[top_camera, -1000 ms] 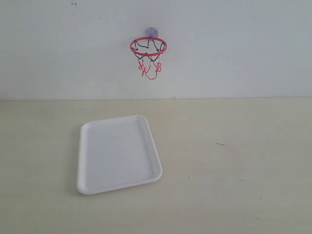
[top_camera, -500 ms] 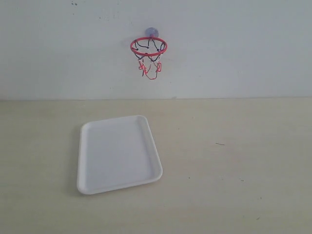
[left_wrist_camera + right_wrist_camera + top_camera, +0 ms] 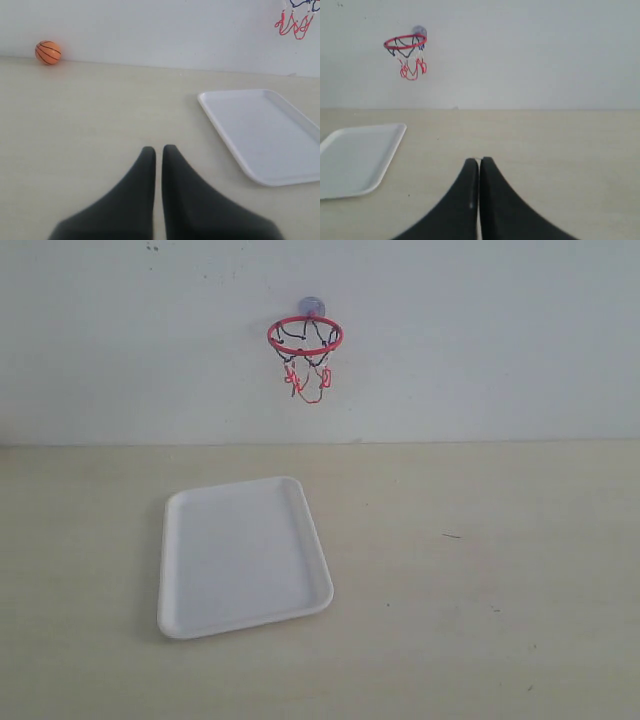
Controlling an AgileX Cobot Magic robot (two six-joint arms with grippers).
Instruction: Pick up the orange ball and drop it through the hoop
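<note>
left gripper [image 3: 158, 148]: sits low over the table [image 3: 100, 125], fingers pressed almost together, grips nothing. far ahead of it, off to the side away from the white tray [image 3: 260, 130], at the wall's foot: the orange ball [image 3: 48, 52]. right gripper [image 3: 479, 160]: likewise closed tight, empty. high ahead of it, on the wall: the hoop [image 3: 405, 41].

Bright, even, soft light; faint shadows (left pincer [image 3: 158, 150] base blurred).

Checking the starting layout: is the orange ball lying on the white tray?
No, the orange ball lies on the tabletop, well apart from the white tray.
</note>
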